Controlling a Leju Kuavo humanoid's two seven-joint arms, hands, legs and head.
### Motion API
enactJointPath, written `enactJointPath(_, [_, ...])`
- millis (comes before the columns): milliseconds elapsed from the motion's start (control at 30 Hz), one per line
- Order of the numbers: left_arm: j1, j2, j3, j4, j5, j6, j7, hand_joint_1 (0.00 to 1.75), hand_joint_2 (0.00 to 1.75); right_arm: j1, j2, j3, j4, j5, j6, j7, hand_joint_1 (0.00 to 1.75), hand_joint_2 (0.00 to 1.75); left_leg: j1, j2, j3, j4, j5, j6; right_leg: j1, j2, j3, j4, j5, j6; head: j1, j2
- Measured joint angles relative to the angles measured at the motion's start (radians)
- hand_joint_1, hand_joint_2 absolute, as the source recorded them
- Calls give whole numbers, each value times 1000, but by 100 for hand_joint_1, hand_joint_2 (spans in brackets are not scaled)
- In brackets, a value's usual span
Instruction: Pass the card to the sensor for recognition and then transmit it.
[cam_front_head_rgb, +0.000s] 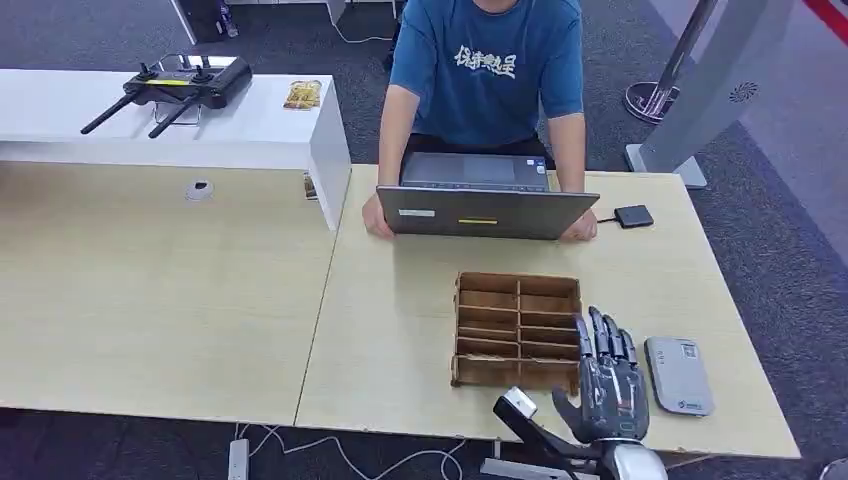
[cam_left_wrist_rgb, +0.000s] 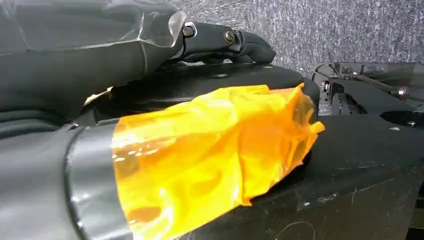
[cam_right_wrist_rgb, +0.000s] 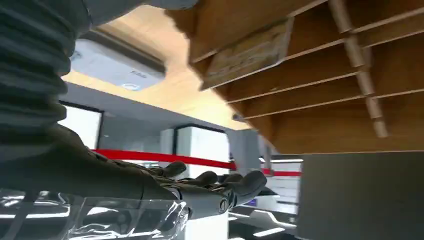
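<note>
Reaching toward the wooden rack (cam_front_head_rgb: 517, 327) at lower centre of the head view, my right hand (cam_front_head_rgb: 610, 375) has fingers extended, holding nothing. I cannot identify the card. Sensor (cam_front_head_rgb: 678, 374) sits lower right. Left hand state: cannot tell.

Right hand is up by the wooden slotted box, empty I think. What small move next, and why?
Probably ease the right hand left over the brown wooden slotted box and down toward a slot. Its fingers are spread and hold nothing, beside the box's right edge; the grey flat sensor lies on its other side.
</note>
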Motion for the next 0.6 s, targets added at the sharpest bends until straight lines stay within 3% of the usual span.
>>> enactJointPath(267, [0,-2,8,0,-10,-4,0,0,0,-99,23,31,93,-6,6,-20,0,175,0,0,0,0,1,0,0,0,0,0,1,0,0,0])
enactJointPath(600, [-1,-2,13,0,-11,-8,7,0,0,-123,32,38,135,-6,9,-21,0,175,0,0,0,0,1,0,0,-1,0,0,1,0,0,0])
